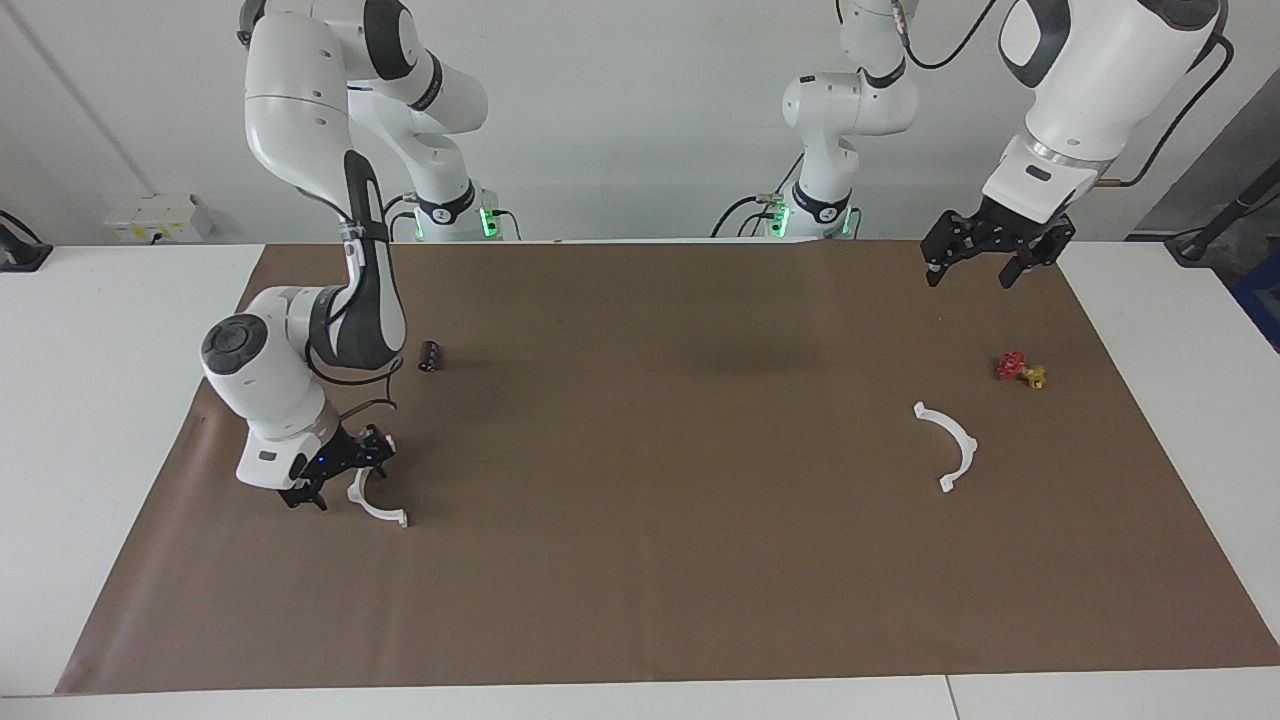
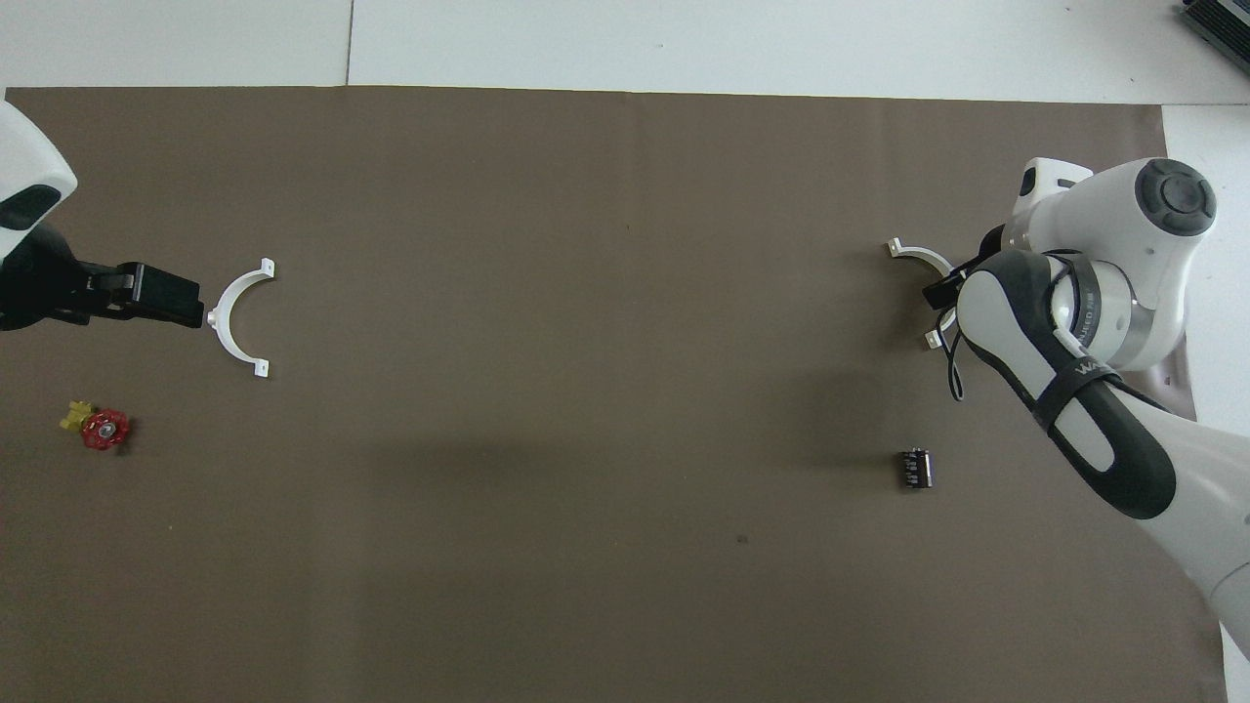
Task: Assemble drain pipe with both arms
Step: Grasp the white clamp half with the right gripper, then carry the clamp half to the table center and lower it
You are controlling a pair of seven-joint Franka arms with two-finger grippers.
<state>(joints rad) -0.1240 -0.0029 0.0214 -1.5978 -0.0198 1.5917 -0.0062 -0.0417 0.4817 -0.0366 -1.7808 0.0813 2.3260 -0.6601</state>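
Observation:
The drain pipe lies as two separate white half-rings on the brown mat. One half-ring (image 1: pixel 948 445) (image 2: pixel 234 317) lies toward the left arm's end. My left gripper (image 1: pixel 985 262) (image 2: pixel 181 301) hangs open and empty high in the air, over the mat beside that piece. The other half-ring (image 1: pixel 372 505) (image 2: pixel 918 258) lies toward the right arm's end. My right gripper (image 1: pixel 340 475) is down at the mat, open, with its fingers on either side of this piece's arc. In the overhead view the right arm hides that gripper and half of the piece.
A small red-and-yellow valve (image 1: pixel 1020 370) (image 2: pixel 98 427) lies nearer to the robots than the left-end half-ring. A small dark cylinder (image 1: pixel 430 356) (image 2: pixel 915 469) lies nearer to the robots than the right-end half-ring. The brown mat (image 1: pixel 650 560) covers the white table.

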